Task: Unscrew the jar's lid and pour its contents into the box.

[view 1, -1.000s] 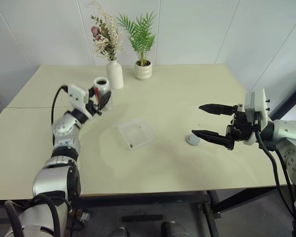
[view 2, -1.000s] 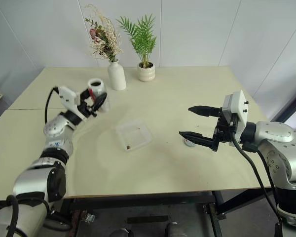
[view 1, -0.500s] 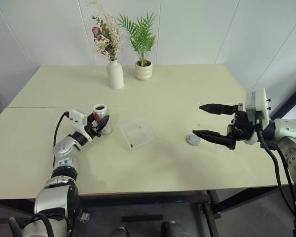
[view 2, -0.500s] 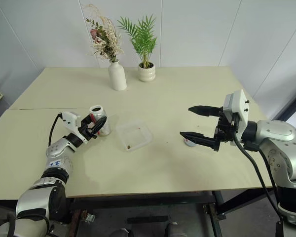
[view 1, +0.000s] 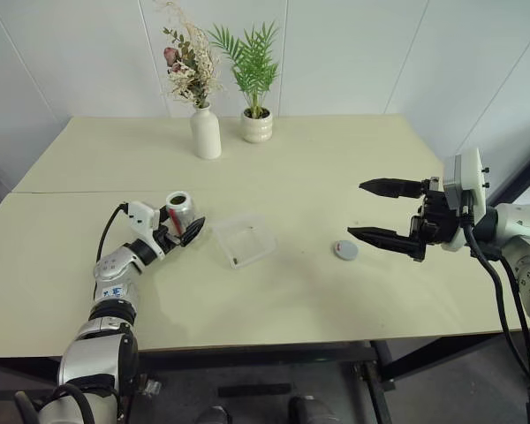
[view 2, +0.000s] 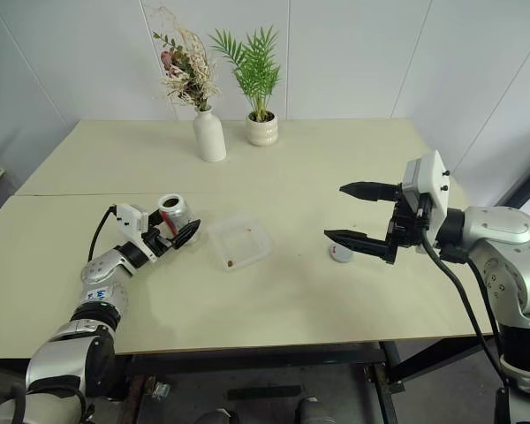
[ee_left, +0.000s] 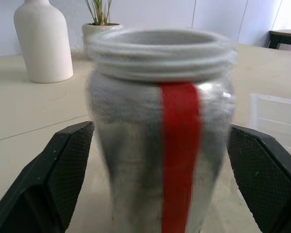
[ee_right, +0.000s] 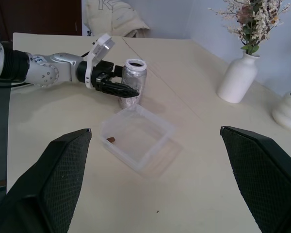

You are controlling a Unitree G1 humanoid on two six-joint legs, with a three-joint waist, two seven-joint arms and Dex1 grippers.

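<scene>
Jar [view 1: 179,212] stands upright on the pale desk [view 1: 300,168], its mouth uncovered and a red stripe running down its silvery side. The left tool [view 1: 186,225] sits around it with both fingers spread; in the left wrist view each black pad [ee_left: 68,165] stands a little apart from the jar's wall, so the jar rests on the desk and is not squeezed.

Just beside the jar, toward the robot's right, lies the clear plastic box [view 1: 244,239], shallow and square, with a small brown bit near one corner of its floor. The grey lid [view 1: 344,250] lies flat on the desk further to the right, well apart from the box.

The right tool [view 1: 382,212] hangs in the air above the desk near the lid, touching nothing, its two fingers spread wide and empty.

At the far edge of the desk stand a white vase [view 1: 205,132] with dried flowers and, beside it, a small white pot with a green plant [view 1: 255,124].
</scene>
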